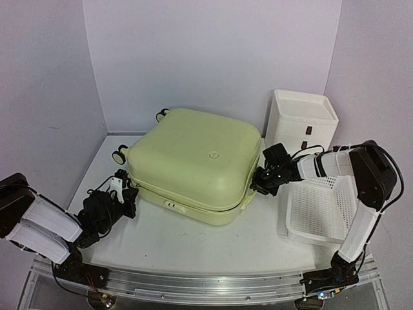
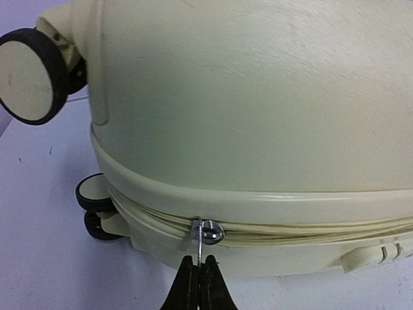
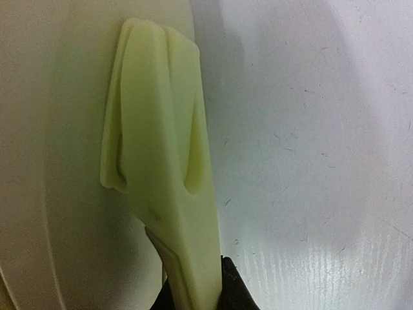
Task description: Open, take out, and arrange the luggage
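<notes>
**Both pincers hold the shut luggage**

The luggage (image 1: pixel 193 161) lies flat in the middle of the table (image 1: pixel 193 242). It is pale yellow-green, hard and smooth, with round corners. There is a small round logo (image 1: pixel 211 155) on top, and black-and-cream wheels (image 2: pixel 29 74) on its left side. Its lid is down. The left pincer (image 2: pixel 199 274) is pinched tight on the little metal zip pull (image 2: pixel 206 234). The right pincer (image 3: pixel 197 294) grips the pale handle (image 3: pixel 161 161) on the luggage's right side.
</notes>
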Controlling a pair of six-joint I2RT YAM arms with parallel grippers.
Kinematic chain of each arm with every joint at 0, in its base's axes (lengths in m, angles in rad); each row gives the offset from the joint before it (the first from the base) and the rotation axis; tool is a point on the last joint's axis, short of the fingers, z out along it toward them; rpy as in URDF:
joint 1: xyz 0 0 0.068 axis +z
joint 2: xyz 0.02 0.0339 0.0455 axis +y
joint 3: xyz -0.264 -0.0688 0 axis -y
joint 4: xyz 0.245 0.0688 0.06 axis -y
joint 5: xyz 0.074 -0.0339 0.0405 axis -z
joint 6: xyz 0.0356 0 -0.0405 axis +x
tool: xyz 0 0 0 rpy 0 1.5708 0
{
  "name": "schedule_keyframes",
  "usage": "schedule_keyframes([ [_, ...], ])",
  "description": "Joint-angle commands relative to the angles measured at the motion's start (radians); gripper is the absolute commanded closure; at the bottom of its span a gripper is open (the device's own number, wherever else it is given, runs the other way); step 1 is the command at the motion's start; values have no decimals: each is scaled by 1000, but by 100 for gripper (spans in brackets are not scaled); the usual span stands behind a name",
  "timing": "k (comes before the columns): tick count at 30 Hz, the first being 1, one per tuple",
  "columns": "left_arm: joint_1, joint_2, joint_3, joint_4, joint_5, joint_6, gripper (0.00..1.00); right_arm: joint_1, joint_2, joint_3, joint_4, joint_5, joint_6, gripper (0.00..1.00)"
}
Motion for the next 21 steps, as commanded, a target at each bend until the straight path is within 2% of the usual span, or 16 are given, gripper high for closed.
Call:
schedule_keyframes([
  [1,118,-61,53,60,-41,-75,100,-105,-3,32,-158,21,-150,100],
  [11,330,-85,85,23,238,-140,100,-166,46,142,-307,-97,-368,100],
  [14,395,-60,118,16,351,-157,100,-175,60,174,-351,-109,-419,100],
  [19,458,1,167,16,419,-159,100,-181,83,232,-401,-139,-489,100],
  [21,495,40,206,17,487,-152,100,-181,100,256,-407,-167,-519,100],
])
